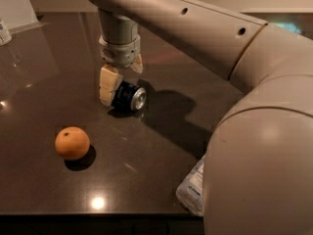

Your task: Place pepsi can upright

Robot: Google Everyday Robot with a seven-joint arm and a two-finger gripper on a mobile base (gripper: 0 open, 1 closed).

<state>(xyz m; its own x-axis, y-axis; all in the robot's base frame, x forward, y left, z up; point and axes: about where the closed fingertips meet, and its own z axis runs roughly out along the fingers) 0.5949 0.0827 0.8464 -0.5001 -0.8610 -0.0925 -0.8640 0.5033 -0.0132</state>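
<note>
in the camera view you have the gripper [122,83] low over the dark glossy table [44,82], a little left of the middle of the picture, hanging from the beige arm [195,28] that comes in from the upper right. its two fingers are spread apart, not pressed together: the near finger [108,85] reaches down to the tabletop and sits against the left end of the pepsi can [128,97], while the far finger [137,63] shows higher up behind the wrist, and you cannot tell whether it touches the can. the pepsi can lies on its side on the table right under the gripper, dark body toward the near finger and its silver end facing the lower right, toward you. it casts a shadow [171,116] off to the right. an orange [72,142] sits on the table to the lower left, well apart from the can and the gripper. at the lower right, part of a clear plastic bottle [192,192] lies near the table's front edge, mostly hidden behind the arm's big near segment [264,170].
</note>
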